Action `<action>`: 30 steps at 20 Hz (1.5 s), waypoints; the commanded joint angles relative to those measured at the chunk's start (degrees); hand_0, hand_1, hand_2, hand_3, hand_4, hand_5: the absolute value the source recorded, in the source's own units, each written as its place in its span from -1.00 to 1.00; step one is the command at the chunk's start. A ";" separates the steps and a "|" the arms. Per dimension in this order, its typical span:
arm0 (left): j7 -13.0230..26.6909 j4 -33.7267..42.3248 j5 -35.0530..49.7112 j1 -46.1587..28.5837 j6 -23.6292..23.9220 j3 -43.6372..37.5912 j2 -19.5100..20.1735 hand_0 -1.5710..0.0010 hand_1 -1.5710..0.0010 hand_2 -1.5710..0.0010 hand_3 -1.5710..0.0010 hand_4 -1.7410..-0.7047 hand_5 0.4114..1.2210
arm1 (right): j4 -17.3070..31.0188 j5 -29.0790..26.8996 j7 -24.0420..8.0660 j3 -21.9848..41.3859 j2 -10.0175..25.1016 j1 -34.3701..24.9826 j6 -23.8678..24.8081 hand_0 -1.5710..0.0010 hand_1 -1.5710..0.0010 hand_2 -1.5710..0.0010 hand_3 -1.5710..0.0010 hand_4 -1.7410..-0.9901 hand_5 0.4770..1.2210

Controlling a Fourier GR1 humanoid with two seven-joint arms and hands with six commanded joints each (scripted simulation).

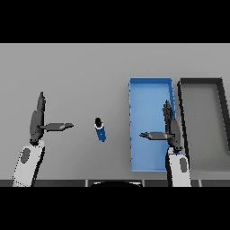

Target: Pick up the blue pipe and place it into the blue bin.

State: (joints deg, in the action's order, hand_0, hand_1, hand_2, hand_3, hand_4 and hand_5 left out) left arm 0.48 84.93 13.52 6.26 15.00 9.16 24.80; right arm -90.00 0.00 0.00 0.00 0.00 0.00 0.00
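The blue pipe (100,130) is a short blue cylinder with a dark end, standing upright on the grey table left of the blue bin (134,117). My right hand (171,131) hovers over the bin's right side, fingers straight and thumb stretched left, holding nothing. My left hand (37,120) stands open at the far left, thumb pointing toward the pipe, with a gap of table between them.
A dark grey bin (220,134) sits directly right of the blue bin, almost touching it. The grey table (67,72) stretches behind and to the left of the pipe.
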 commanded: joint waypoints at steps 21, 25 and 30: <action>-4.83 7.82 -0.60 -2.48 -27.00 11.18 13.56 1.00 1.00 1.00 1.00 0.42 -0.71 | -4.69 10.45 2.07 5.97 8.73 0.64 -3.36 1.00 1.00 1.00 1.00 0.40 -0.72; 0.48 11.68 -2.54 -2.95 -28.45 16.06 12.71 1.00 1.00 1.00 1.00 0.31 -0.84 | -4.21 10.44 2.31 5.81 8.74 0.14 -3.31 1.00 1.00 1.00 1.00 0.38 -0.75; -0.45 10.40 -5.95 -1.04 -28.75 19.78 8.71 1.00 1.00 1.00 1.00 0.19 -0.85 | -3.94 10.39 1.77 5.93 8.64 0.29 -3.61 1.00 1.00 1.00 1.00 0.41 -0.75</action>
State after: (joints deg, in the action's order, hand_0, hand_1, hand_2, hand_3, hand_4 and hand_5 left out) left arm -0.06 95.35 7.58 5.25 -13.75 28.95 33.47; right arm -93.94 10.40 1.63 5.94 8.64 0.28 -3.62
